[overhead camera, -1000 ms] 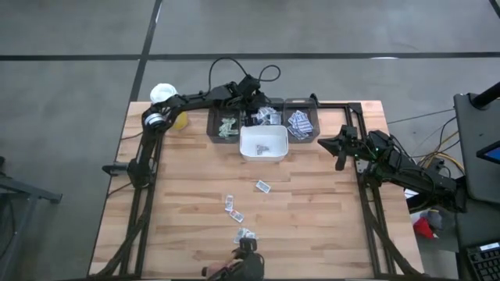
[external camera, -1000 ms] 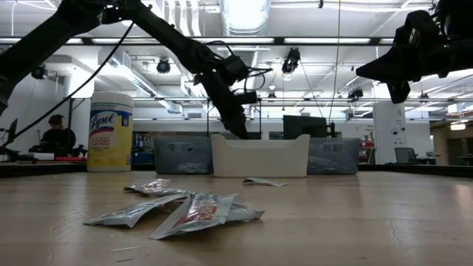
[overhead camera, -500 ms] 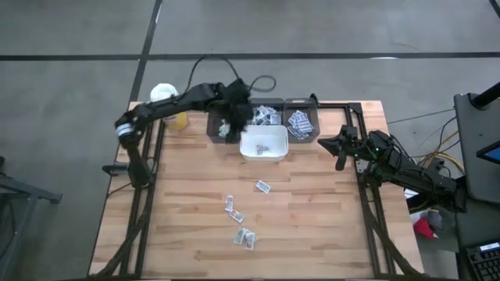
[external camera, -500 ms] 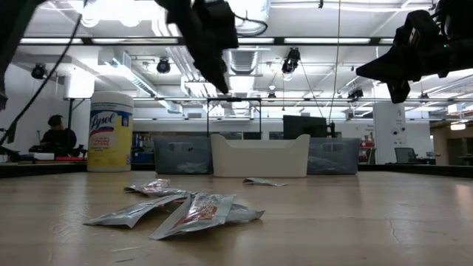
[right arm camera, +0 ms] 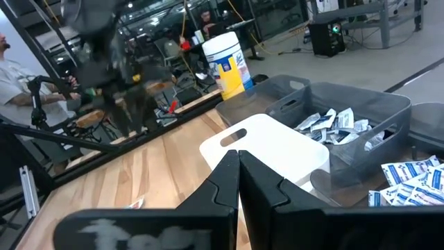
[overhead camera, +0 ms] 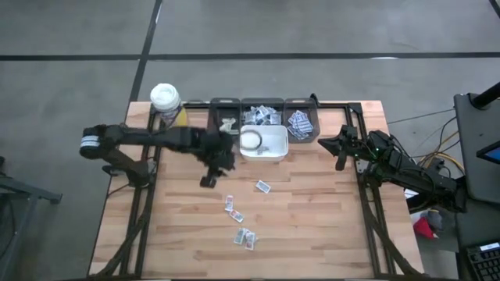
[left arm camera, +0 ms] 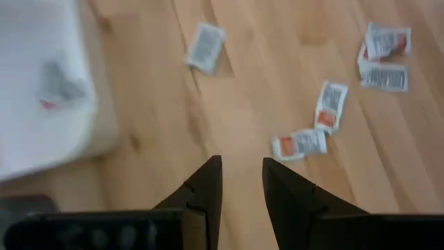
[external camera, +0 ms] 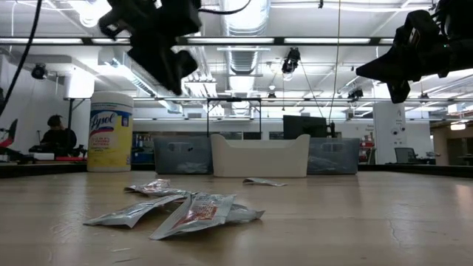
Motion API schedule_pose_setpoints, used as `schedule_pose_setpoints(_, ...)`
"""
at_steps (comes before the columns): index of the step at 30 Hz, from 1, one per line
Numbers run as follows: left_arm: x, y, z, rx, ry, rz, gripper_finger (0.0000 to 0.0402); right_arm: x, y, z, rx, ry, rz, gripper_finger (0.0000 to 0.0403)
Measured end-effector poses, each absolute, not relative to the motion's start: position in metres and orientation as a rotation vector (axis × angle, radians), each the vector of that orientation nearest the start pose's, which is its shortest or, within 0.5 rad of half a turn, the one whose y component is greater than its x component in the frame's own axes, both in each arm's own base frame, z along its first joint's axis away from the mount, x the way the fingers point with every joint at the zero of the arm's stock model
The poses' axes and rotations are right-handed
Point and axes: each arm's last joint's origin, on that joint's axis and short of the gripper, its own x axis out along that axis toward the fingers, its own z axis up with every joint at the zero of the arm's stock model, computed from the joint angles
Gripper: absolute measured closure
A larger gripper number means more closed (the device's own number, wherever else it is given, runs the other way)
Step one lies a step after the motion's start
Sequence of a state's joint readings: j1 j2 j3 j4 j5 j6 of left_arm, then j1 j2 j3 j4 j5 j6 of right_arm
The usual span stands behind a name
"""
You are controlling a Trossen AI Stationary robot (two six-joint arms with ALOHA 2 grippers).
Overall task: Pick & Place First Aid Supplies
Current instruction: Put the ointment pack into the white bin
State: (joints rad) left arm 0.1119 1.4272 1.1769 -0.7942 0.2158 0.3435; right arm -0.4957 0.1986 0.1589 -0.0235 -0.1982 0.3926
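Note:
Several first aid supplies lie loose on the wooden table: small flat packets. The left wrist view looks down on them, one packet apart near the white bin and others with red print farther off. My left gripper hangs above the table in front of the white bin, open with a narrow gap and nothing between its fingers. My right gripper waits shut at the table's right edge. More packets fill the grey bins.
A white-lidded yellow bottle stands at the back left corner. Three grey bins line the back edge behind the white bin. In the low view a pile of packets lies close in front. A person stands beyond the table.
My left arm has swung away from the grey bins, past the white bin, toward the table's middle, and its fingers opened. The right arm has not moved.

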Motion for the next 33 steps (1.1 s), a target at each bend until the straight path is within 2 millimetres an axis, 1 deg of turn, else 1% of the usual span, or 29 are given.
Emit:
schedule_pose_setpoints(5,0.271,0.003,0.240,0.131,1.076,-0.273,0.0305,0.095,-0.045,0.200,0.411,0.001,-0.306,0.0394)
schedule_pose_setpoints(9,0.268,-0.007,0.215,0.155,1.086,-0.302,0.0305,0.095,-0.045,0.200,0.411,0.001,-0.305,0.0394)
schedule_pose_setpoints(11,0.266,-0.010,0.207,0.180,1.072,-0.314,0.0305,0.095,-0.045,0.200,0.411,0.001,-0.305,0.0394)
schedule_pose_setpoints(16,0.265,-0.015,0.196,0.214,1.028,-0.335,0.0305,0.095,-0.045,0.200,0.412,0.001,-0.305,0.0394)
schedule_pose_setpoints(22,0.269,-0.021,0.196,0.247,0.969,-0.305,0.0305,0.095,-0.045,0.200,0.412,0.001,-0.305,0.0394)
schedule_pose_setpoints(25,0.273,-0.024,0.192,0.256,0.965,-0.292,0.0305,0.095,-0.045,0.200,0.412,0.001,-0.305,0.0394)
schedule_pose_setpoints(30,0.281,-0.031,0.171,0.223,1.043,-0.291,0.0305,0.095,-0.045,0.199,0.413,0.004,-0.305,0.0394)
schedule_pose_setpoints(33,0.289,-0.032,0.161,0.200,1.086,-0.237,0.0305,0.095,-0.045,0.199,0.413,0.005,-0.305,0.0394)
